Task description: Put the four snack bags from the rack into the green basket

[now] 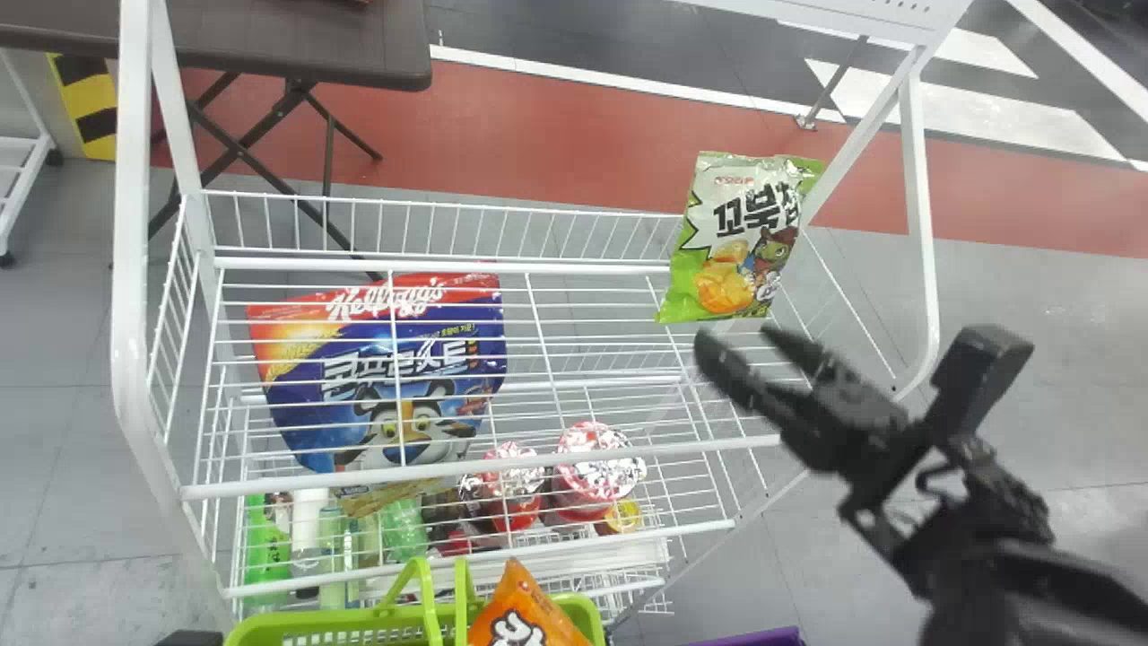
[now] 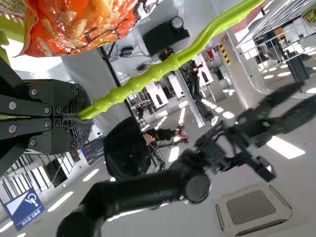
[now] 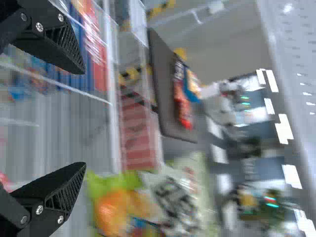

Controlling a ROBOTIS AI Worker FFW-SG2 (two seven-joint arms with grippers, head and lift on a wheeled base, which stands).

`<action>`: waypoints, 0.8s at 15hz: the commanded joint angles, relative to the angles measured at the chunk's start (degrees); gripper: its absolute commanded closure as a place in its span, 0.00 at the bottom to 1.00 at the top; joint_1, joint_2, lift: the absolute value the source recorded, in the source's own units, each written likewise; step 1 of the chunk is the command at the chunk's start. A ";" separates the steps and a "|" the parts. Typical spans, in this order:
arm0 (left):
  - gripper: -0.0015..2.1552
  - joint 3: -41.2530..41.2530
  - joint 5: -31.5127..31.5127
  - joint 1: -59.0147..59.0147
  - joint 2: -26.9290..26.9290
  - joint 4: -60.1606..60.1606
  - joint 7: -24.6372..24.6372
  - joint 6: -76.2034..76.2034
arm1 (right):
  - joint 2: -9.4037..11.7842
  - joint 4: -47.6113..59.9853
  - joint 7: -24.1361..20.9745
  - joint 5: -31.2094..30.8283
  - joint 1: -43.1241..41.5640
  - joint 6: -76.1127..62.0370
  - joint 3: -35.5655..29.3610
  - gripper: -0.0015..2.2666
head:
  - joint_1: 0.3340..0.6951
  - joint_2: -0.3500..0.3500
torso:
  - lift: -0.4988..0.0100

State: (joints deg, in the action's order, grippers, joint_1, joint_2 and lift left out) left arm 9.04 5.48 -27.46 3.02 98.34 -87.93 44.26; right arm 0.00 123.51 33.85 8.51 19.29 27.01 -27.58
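Right claw (image 1: pixel 737 339): Its two matte black fingers spread wide, we see, with nothing between them; the right wrist view shows ridged gripping faces.
Left claw (image 2: pixel 79 116): Here we find both fingers pressed together, clamped on one basket handle (image 2: pixel 143 76) of glossy, lumpy green plastic.
Green-and-white bag (image 1: pixel 740 238): We count one on the rack, of crinkled, shiny film, propped at the upper basket's far corner, just beyond the open right claw and apart from it.
Orange bag (image 1: pixel 529 610): One pokes up from the green basket (image 1: pixel 314 619), beside the clamped left claw; we note its glossy film and pointed corner.
Cereal bag (image 1: pixel 386 377): One, broad, blue and red, leans in the rack, to the left of the right claw.
Rack (image 1: pixel 133 179): White wire and smooth tubing, we observe, extend left of the right claw.
Cups (image 1: pixel 596 462): We count two large ones, with crinkled foil-like lids, behind the wires, left of the right claw and lower down.
Table (image 1: pixel 377 54): One flat, dark top on crossed legs stands well beyond the right claw, to our left.
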 commanded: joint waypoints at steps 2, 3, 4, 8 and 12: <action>0.99 -0.69 -0.03 0.04 0.05 -0.08 -0.31 0.00 | -0.05 -15.93 -1.41 -7.10 -13.66 -11.22 -0.89 0.09 | 1.00 0.00 | 0.97; 0.99 -0.95 0.05 0.04 0.14 -0.08 -0.40 0.00 | -0.05 -19.80 -1.59 -8.77 -16.74 -11.93 -1.16 0.09 | 1.00 0.00 | 0.97; 0.99 -1.22 0.14 0.04 0.14 -0.17 -0.40 0.00 | 0.97 -23.23 -1.85 -9.48 -18.94 -12.98 -1.25 0.09 | 1.00 0.00 | 0.97; 0.99 -1.92 0.32 0.21 0.14 -0.17 -0.48 0.00 | 3.25 -33.86 -4.93 -12.38 -23.95 -18.08 -0.63 0.09 | 1.00 0.00 | 0.97; 0.99 -1.92 0.41 1.18 0.14 -0.87 -0.48 0.35 | 5.63 -41.33 -8.27 -14.13 -26.49 -21.24 -0.19 0.09 | 1.00 0.00 | 0.97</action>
State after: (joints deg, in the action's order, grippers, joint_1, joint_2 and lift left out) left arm 7.12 5.88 -26.67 3.17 97.79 -88.42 44.42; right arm 4.67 84.62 25.52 -5.26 -6.17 6.11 -27.89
